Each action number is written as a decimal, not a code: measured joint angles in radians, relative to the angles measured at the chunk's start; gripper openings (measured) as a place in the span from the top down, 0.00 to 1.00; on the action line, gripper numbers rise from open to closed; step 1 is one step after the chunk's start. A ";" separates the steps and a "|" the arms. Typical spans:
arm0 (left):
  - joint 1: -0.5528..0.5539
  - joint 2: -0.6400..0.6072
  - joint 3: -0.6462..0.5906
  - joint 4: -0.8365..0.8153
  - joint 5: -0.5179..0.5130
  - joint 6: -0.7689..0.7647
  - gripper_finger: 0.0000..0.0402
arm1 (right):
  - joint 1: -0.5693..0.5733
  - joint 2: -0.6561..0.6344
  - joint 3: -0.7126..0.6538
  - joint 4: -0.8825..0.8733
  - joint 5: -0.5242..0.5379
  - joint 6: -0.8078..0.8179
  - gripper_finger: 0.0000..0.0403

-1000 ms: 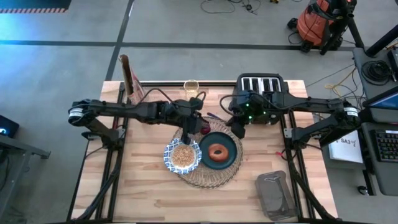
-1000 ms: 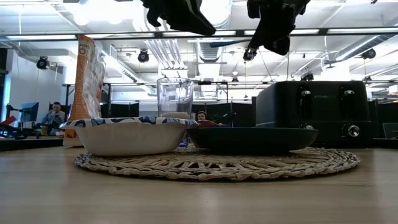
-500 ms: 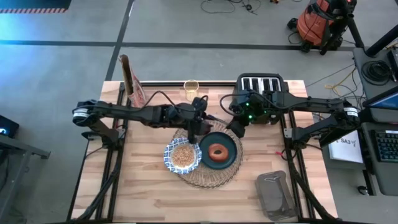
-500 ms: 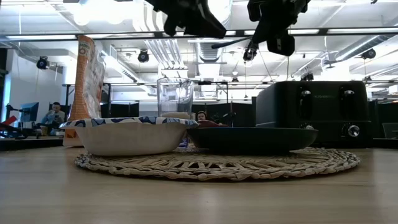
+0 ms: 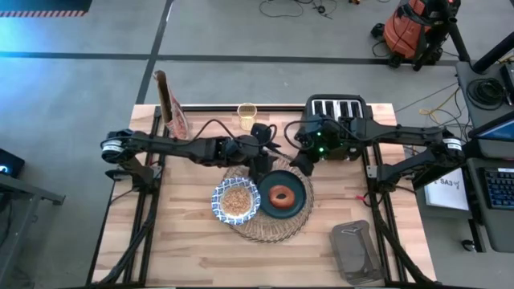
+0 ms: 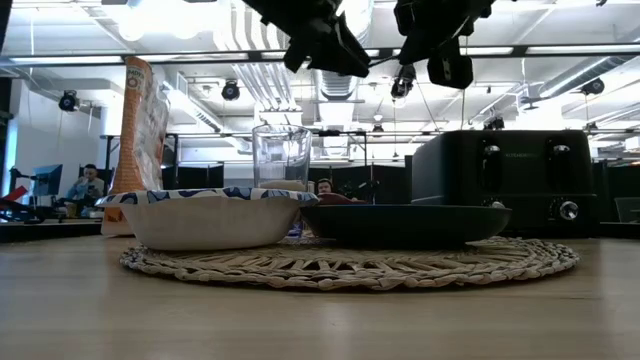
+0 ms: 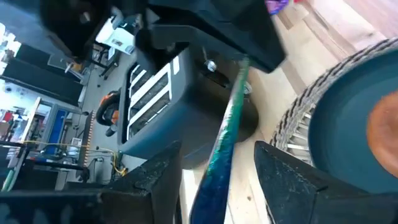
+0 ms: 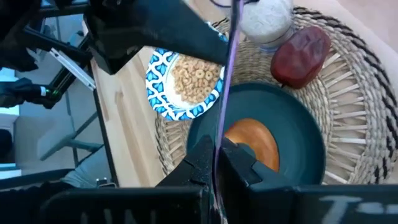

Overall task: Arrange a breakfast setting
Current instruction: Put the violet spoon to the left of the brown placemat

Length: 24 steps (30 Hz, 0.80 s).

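The right tool (image 8: 219,163) is closed on the blue-handled spoon (image 8: 225,81), held above the far edge of the round tan woven placemat (image 5: 273,229). The left tool (image 7: 217,177) stands open around the spoon's handle — apparently without touching it. The bagel (image 5: 280,196) lies on the dark teal plate (image 5: 299,202) — bowl (image 5: 235,201) just left.

I work in a robotics lab inside an open-plan office, not a home. My wooden table (image 5: 201,241) stands on bare concrete floor (image 5: 80,96). At two o'clock sits an orange shop vacuum (image 5: 409,32); at three o'clock, a keyboard (image 5: 499,189). Beyond are exposed ceiling ducts (image 6: 290,85) and a seated person (image 6: 88,186) at desks.
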 joint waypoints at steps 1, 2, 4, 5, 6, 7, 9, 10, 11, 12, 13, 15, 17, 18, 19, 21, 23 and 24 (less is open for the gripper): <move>0.000 0.000 0.006 -0.001 0.000 0.000 0.55 | 0.000 0.000 0.000 0.000 -0.001 0.001 0.98; 0.000 0.000 0.011 0.000 -0.001 0.000 0.56 | 0.000 0.000 0.000 0.001 -0.002 0.002 0.98; 0.000 0.000 0.019 -0.003 -0.001 0.000 0.58 | 0.000 0.000 0.000 0.003 -0.002 0.007 0.98; 0.000 0.000 0.024 -0.008 0.000 0.000 0.59 | 0.000 0.000 0.000 0.005 -0.001 0.008 0.98; 0.000 0.000 0.025 -0.012 0.000 0.000 0.60 | 0.000 0.000 0.000 0.007 0.000 0.013 0.98; 0.000 0.000 0.026 -0.014 0.000 0.000 0.61 | 0.000 0.000 0.000 0.011 0.000 0.023 0.98; 0.000 0.000 0.026 -0.020 0.000 -0.002 0.63 | 0.000 0.000 0.000 0.027 -0.002 0.032 0.98; 0.000 0.000 0.026 -0.021 0.001 -0.006 0.64 | 0.000 0.000 0.000 0.034 -0.010 0.038 0.98; 0.000 0.000 0.026 -0.020 0.001 -0.011 0.65 | 0.000 0.000 0.000 0.040 -0.018 0.045 0.98; 0.000 0.000 0.026 -0.021 0.001 -0.011 0.66 | 0.000 0.000 0.000 0.047 -0.019 0.046 0.98; 0.000 0.000 0.026 -0.020 0.001 -0.012 0.67 | 0.000 0.000 0.000 0.055 -0.020 0.048 0.98; 0.000 0.000 0.026 -0.023 0.001 -0.012 0.69 | 0.000 0.000 0.000 0.059 -0.023 0.054 0.98; 0.000 0.000 0.026 -0.023 0.001 -0.012 0.71 | 0.000 0.000 0.000 0.058 -0.023 0.055 0.98; 0.000 0.000 0.026 -0.023 0.001 -0.012 0.72 | 0.000 0.000 0.000 0.058 -0.023 0.055 0.98; 0.000 0.000 0.026 -0.023 0.001 -0.012 0.73 | 0.000 0.000 0.000 0.058 -0.023 0.057 0.98; 0.000 0.000 0.026 -0.024 0.001 -0.012 0.76 | 0.000 0.000 0.000 0.058 -0.023 0.062 0.98; 0.000 0.000 0.026 -0.024 0.001 -0.012 0.80 | 0.000 0.000 0.000 0.058 -0.023 0.063 0.98; 0.000 0.000 0.026 -0.023 0.001 -0.012 0.81 | 0.000 0.000 0.000 0.058 -0.023 0.063 0.98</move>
